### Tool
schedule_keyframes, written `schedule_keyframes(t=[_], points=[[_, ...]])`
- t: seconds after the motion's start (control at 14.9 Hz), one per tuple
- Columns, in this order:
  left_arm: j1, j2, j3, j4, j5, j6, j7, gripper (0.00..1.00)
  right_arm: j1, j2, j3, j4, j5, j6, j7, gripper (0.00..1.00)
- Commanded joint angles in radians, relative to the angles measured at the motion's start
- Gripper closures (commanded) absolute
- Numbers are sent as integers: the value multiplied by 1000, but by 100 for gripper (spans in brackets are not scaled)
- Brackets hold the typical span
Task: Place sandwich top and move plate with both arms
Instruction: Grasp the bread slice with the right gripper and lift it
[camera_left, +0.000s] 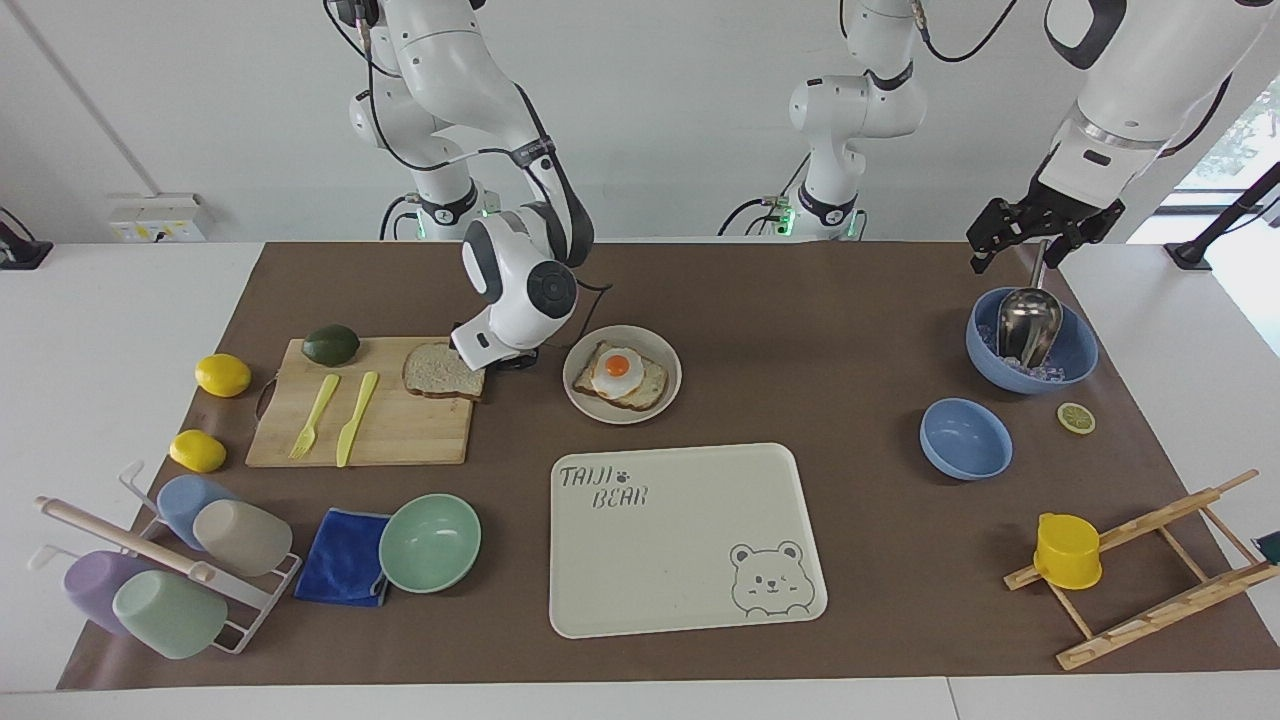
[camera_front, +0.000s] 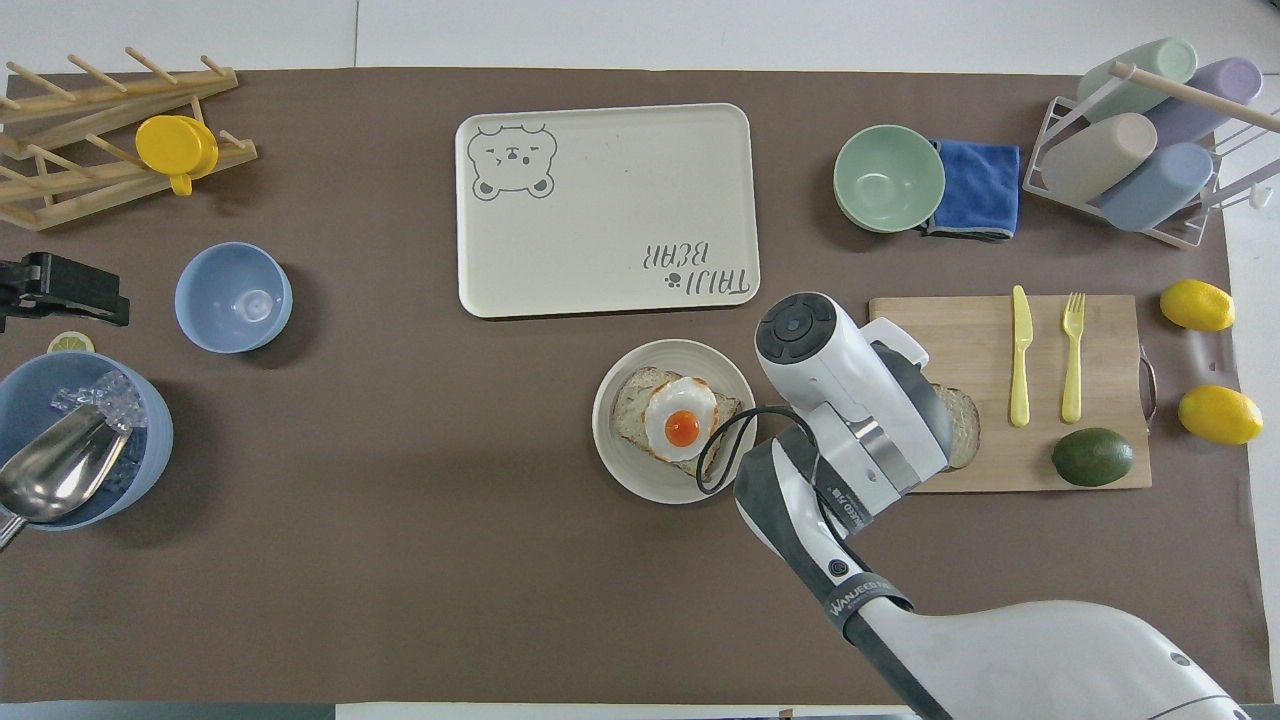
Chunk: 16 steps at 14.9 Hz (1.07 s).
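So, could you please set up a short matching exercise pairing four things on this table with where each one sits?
Things:
1. bread slice
2. fried egg
3. metal scoop
4. yellow cup

Places:
A. in the big blue bowl with ice
B. on the wooden rack
C. on the cutting board
D. on the toast on the plate

Pairs: 1-C, 2-D, 3-A, 4-B
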<state>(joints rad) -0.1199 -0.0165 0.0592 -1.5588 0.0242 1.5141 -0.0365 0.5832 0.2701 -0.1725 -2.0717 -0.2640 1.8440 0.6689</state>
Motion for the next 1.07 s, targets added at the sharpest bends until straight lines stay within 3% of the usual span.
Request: schedule_keyframes(t=[0.0, 0.27, 0.4, 0.67, 0.8, 1.0], points=[[5, -14, 1, -14, -10, 8, 9, 0, -3, -29, 2, -44, -29, 9, 34, 39], [5, -14, 1, -14, -10, 8, 9, 0, 0, -39, 2, -64, -31, 17, 52, 44], [5, -14, 1, -14, -10, 8, 9, 0, 0, -39, 2, -64, -31, 12, 54, 51], [5, -14, 1, -14, -10, 8, 9, 0, 1, -39, 4, -62, -67, 5, 44, 99], [5, -14, 1, -14, -10, 8, 9, 0, 4, -39, 4, -48, -92, -23, 40, 100], [5, -14, 1, -14, -10, 8, 9, 0, 32, -20, 27, 69, -116, -141, 28, 100]])
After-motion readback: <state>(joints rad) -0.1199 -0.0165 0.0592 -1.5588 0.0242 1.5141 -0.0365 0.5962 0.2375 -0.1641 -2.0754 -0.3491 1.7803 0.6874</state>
